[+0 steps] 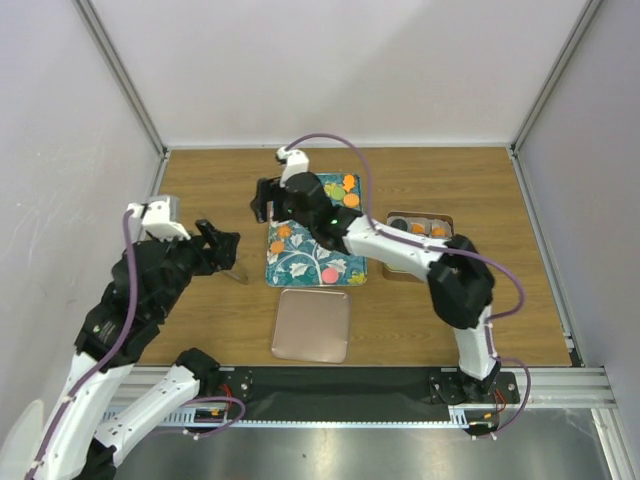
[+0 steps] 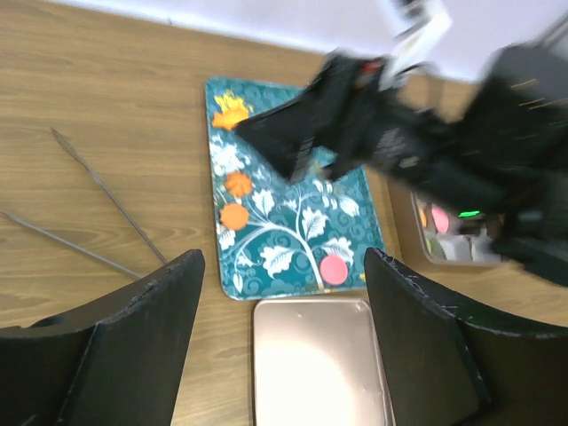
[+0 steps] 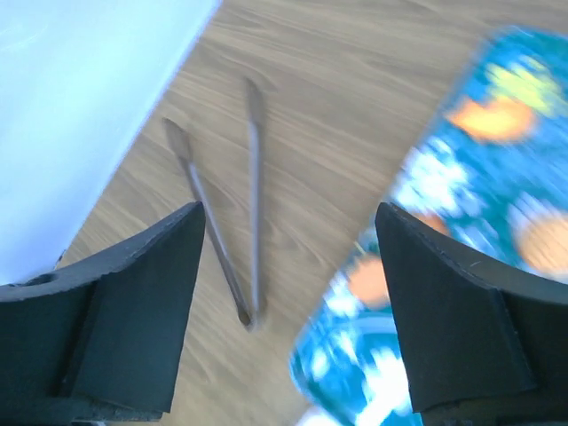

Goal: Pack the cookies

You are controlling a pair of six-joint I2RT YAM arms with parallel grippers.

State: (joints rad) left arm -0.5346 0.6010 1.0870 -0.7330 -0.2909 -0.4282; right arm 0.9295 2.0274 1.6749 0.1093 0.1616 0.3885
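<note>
Overhead, left-wrist and right-wrist views of my two arms at the counter (image 1: 200, 180). My left tool (image 1: 218, 245) hangs above the counter to the left of the teal tray (image 1: 300, 262). Its fingers (image 2: 151, 328) are spread wide with nothing between them. The wrist view looks past them onto the tray and the rose-gold lid (image 1: 312, 324), which lies flat just beside the tray's near edge. My right tool (image 1: 265, 200) hovers over the tray's far left corner, likewise wide and empty. Between its fingers (image 3: 133, 302) appear the metal tongs (image 3: 253, 222), lying on the counter left of the tray, near my left tool. One pink cookie (image 1: 328, 275) lies on the tray close to its near right corner. Further cookies (image 1: 417, 228), orange and black, sit in the open tin (image 1: 420, 214) just right of the tray, partly behind my right arm. Orange spots on the tray cannot be told from its printed flowers.
</note>
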